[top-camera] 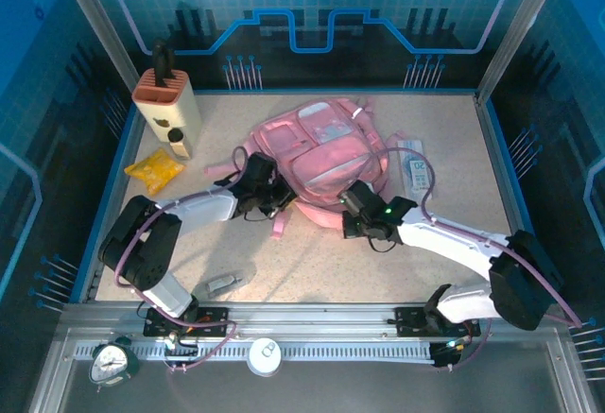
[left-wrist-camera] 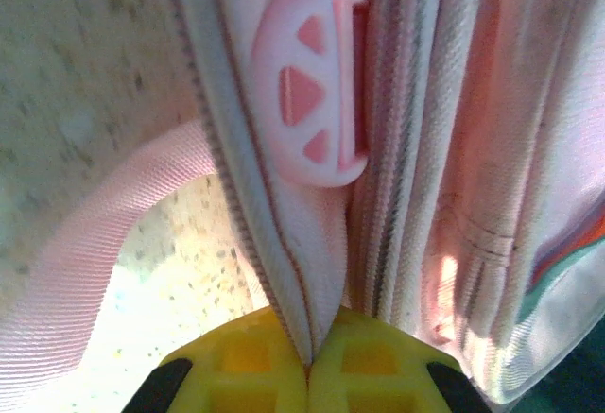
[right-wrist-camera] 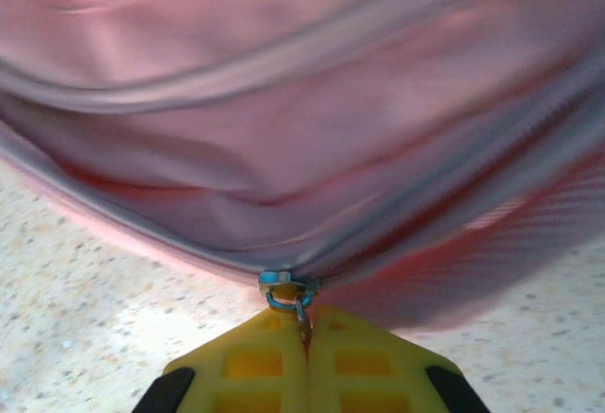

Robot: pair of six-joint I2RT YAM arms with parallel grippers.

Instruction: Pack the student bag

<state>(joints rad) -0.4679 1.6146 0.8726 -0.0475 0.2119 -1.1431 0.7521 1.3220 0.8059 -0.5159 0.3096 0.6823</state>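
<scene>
Between the two grippers, on the speckled table [top-camera: 312, 262], lies the student bag [top-camera: 326, 148], flat with its pale front pockets up. The left gripper [top-camera: 267, 189] is at its left edge; in the left wrist view the yellow fingers [left-wrist-camera: 246, 366] of this gripper [left-wrist-camera: 308, 361] are pressed together on a fold of the bag's zip seam, with a pink buckle [left-wrist-camera: 310, 87] just ahead and a pink strap [left-wrist-camera: 76, 271] curving off to the left. The left arm is folded sharply at the elbow, its forearm reaching to the bag. The right gripper [top-camera: 352, 201] meets the bag's near edge, and its wrist view shows that gripper [right-wrist-camera: 305, 333] clamped on the metal zip pull [right-wrist-camera: 288, 290]. The right arm stretches long and low from its elbow. Beyond the left gripper lies a yellow packet [top-camera: 154, 169]; past the right, beside the bag, a white card [top-camera: 412, 163].
</scene>
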